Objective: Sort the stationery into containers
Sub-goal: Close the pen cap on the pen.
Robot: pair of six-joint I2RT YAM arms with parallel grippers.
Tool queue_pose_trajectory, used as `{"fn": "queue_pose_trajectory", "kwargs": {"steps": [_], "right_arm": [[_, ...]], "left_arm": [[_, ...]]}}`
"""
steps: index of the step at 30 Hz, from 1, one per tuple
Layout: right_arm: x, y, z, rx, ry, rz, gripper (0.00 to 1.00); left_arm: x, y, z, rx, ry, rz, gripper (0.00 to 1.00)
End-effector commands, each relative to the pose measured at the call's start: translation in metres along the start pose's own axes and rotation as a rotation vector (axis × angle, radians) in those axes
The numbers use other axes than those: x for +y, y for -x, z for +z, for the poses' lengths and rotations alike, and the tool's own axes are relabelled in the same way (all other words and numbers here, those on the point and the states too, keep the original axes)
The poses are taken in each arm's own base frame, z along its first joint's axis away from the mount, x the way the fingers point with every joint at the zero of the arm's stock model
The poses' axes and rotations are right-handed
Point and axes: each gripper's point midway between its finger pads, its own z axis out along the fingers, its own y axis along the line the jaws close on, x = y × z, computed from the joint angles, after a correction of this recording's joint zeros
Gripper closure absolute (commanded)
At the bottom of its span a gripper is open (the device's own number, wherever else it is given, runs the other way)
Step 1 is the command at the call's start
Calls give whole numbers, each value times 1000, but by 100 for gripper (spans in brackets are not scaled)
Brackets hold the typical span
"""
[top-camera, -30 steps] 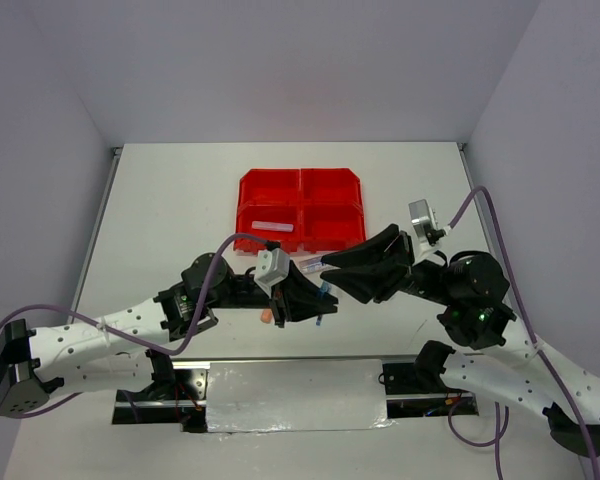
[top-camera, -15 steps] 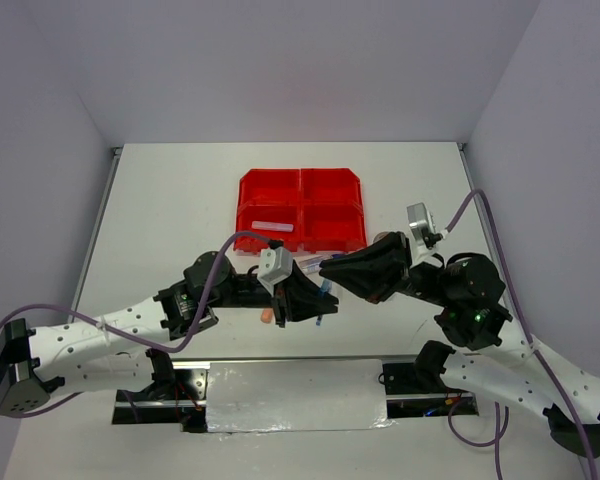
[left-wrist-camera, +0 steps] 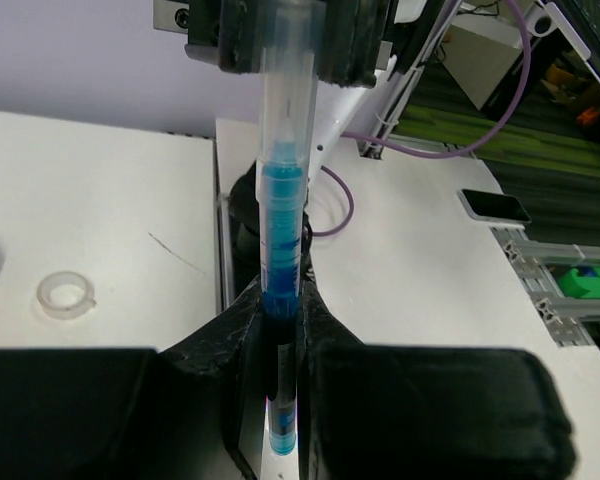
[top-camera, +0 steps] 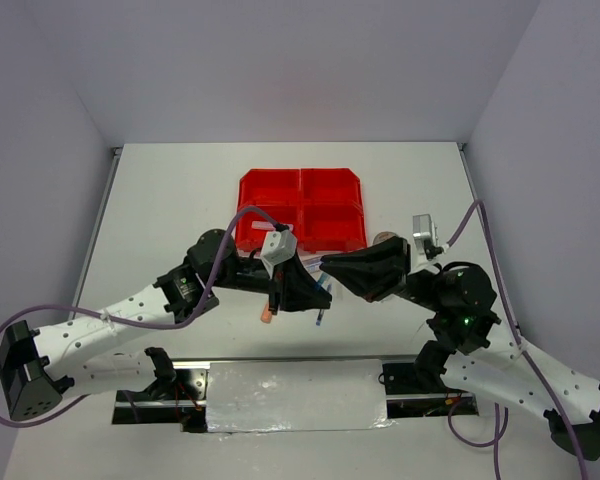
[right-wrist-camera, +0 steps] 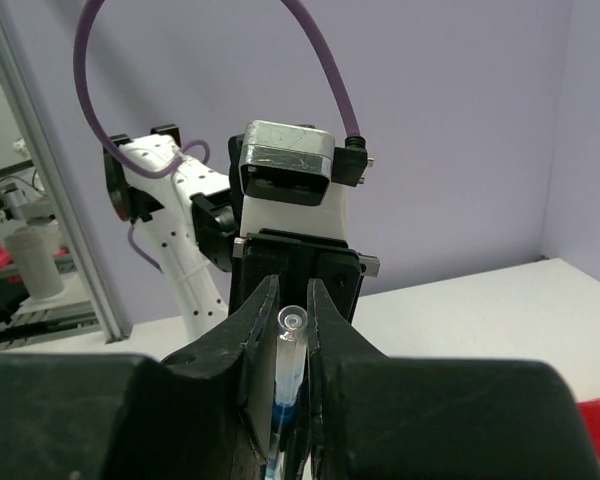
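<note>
Lavender walls [top-camera: 280, 70] close in a white table [top-camera: 170, 210], with the red bins [top-camera: 250, 195] at its far centre. Both arms bend inward and meet just near of the bins, above the table. The left gripper [left-wrist-camera: 280, 325] is clamped on the blue end of a blue pen [left-wrist-camera: 281, 200]. The right gripper [right-wrist-camera: 292, 300], facing it, pinches the pen's clear end, so the pen spans the two. A clear tape roll [left-wrist-camera: 63, 294] lies flat on the table, and a small orange item [top-camera: 267, 316] lies under the left arm.
</note>
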Motion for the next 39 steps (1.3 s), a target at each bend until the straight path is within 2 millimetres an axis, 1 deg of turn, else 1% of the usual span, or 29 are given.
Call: {"fn": "queue_pose_trajectory", "kwargs": {"steps": [1,2,4,5,7,8,10,11,16,17,20,22,23,26,31,34,36,38,39], "right_arm": [[-3,-89,-20,269,25,85,100],[-5,-98,-21,285,26,98,100],[-5,-105,-23,294,23,116,100],[-7,-113,-25,312,19,126,100],[-9,-124,-28,326,10,151,100],[-12,-134,-30,344,6,165,100],[-11,-142,-32,362,19,199,100],[-12,-151,-34,380,17,221,100],[-12,-168,-37,415,24,306,100],[-13,-176,-38,443,17,335,100],[-11,-182,-40,459,37,382,100],[-11,-182,-40,460,43,395,100],[-10,-182,-39,463,44,411,100],[-9,-193,-39,524,53,446,100],[-13,-209,-50,567,4,483,100],[-16,-219,-57,592,-27,502,100],[-16,-228,-61,609,-35,522,100],[-17,-230,-61,602,-33,523,100],[-16,-235,-65,612,-37,537,100]], "left_arm": [[-32,105,-11,-285,-78,197,100],[-35,109,-14,-292,-82,220,100],[-37,112,-16,-295,-83,235,100],[-40,115,-18,-296,-93,255,100],[-45,120,-21,-300,-99,271,100],[-49,124,-22,-303,-109,288,100],[-52,128,-25,-299,-109,314,100],[-53,129,-25,-299,-109,323,100],[-64,137,-32,-311,-141,373,100],[-66,138,-33,-309,-144,380,100],[-68,139,-37,-304,-137,414,100],[-68,140,-40,-303,-127,426,100],[-71,143,-44,-316,-125,441,100],[-73,153,-52,-343,-95,483,100],[-73,162,-57,-348,-81,511,100],[-78,170,-60,-369,-96,530,100],[-81,177,-64,-383,-103,540,100],[-86,187,-68,-403,-116,545,100],[-88,191,-69,-411,-122,553,100]]}}
